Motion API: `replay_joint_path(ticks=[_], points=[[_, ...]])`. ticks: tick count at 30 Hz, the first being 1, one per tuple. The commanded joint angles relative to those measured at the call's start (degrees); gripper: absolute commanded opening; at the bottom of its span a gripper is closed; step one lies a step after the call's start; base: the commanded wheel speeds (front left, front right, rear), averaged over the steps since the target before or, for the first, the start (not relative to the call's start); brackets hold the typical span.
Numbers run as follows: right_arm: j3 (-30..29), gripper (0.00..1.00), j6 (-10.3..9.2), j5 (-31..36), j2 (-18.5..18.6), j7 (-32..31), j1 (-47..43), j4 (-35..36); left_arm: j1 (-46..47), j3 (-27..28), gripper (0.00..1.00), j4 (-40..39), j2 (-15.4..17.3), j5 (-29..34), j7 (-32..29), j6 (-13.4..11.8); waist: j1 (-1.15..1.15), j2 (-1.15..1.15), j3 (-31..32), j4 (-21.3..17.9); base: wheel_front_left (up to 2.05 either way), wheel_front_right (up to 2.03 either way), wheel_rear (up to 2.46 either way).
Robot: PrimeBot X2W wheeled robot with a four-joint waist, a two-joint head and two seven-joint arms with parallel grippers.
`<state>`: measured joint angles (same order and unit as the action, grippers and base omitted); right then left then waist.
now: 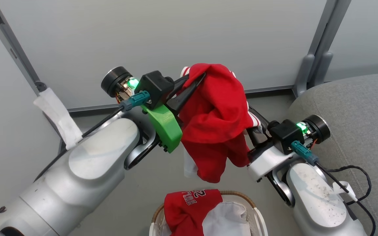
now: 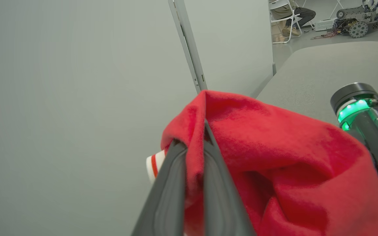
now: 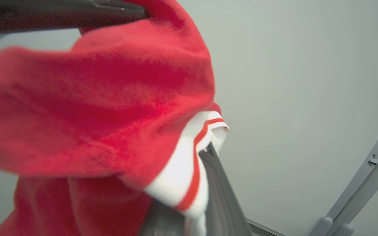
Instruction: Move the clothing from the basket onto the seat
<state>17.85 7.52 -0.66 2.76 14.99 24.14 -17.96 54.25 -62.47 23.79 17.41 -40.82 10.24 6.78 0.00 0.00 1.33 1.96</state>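
Now on the head view I see my left gripper (image 1: pixel 202 77) and right gripper (image 1: pixel 254 131) holding a red sports garment with white trim (image 1: pixel 215 121) aloft above the oval cream perforated plastic basket (image 1: pixel 241 196), beside the large grey fabric seat (image 1: pixel 356 108). On the left wrist view, the left gripper (image 2: pixel 192 137) pinches the garment's red cloth (image 2: pixel 274 157). On the right wrist view, the right gripper (image 3: pixel 205 164) clamps its striped white hem (image 3: pixel 182 183).

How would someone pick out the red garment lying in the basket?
Left of the grey seat, at the head view's bottom edge, stands the cream basket. The garment drapes over its left side. Unlike the plain red garment hanging above, it carries white printed lettering.
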Motion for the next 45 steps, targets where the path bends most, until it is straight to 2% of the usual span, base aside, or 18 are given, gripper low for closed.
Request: replay_joint_path(ticks=[1, 2, 4, 14, 21, 32, 38, 45], points=[[-0.4, 0.00, -0.06, -0.3, 0.2, 0.3, 0.4, 0.3, -1.5, 0.5, 0.13, 0.3, 0.1, -0.7, 0.9, -0.5, 0.00, 0.00, -0.2, -0.2, 0.00, 0.00, 0.00], [-0.7, 0.00, -0.06, -0.3, 0.2, 0.3, 0.4, 0.4, -2.1, 0.7, 0.40, 0.5, 0.0, -0.8, 1.5, -0.6, 0.00, 0.00, -0.3, -0.3, 0.00, 0.00, 0.00], [-1.5, 0.00, -0.06, -0.3, 0.2, 0.3, 0.3, 0.5, -3.6, 0.9, 1.00, 1.1, -0.3, -1.2, 2.6, -0.9, 0.00, 0.00, -0.5, -0.4, 0.00, 0.00, 0.00], [-6.8, 0.00, -0.06, 0.6, 0.2, 0.3, -0.3, 0.5, -11.8, 4.5, 1.00, 3.2, -3.3, -1.8, 5.1, -1.0, 0.00, 0.00, -1.7, 0.2, 0.00, 0.00, 0.00], [-9.2, 0.00, -0.06, 0.2, 0.2, 0.3, -2.1, 0.7, -20.5, 11.8, 1.00, 1.5, -6.0, 2.3, 4.9, -0.3, 0.00, 0.00, -2.1, 0.5, 0.00, 0.00, 0.00], [-11.1, 0.00, -0.06, 0.8, 0.2, 0.3, -2.6, 0.6, -29.8, 17.1, 1.00, 1.9, -8.8, 8.1, 4.9, 0.7, 0.00, 0.00, -2.5, 0.4, 0.00, 0.00, 0.00], [-11.8, 0.00, -0.06, 1.3, 0.2, 0.3, -0.8, 1.3, -32.1, 19.2, 1.00, 0.8, -10.0, 10.0, 4.9, 0.7, 0.00, 0.00, -3.4, -2.9, 0.00, 0.00, 0.00], [-12.5, 0.00, -0.06, 1.7, 0.2, 0.3, 1.0, 3.0, -32.1, 19.8, 1.00, -0.8, -10.4, 11.9, 4.9, 0.7, 0.00, 0.00, -5.6, -10.8, 0.00, 0.00, 0.00]])
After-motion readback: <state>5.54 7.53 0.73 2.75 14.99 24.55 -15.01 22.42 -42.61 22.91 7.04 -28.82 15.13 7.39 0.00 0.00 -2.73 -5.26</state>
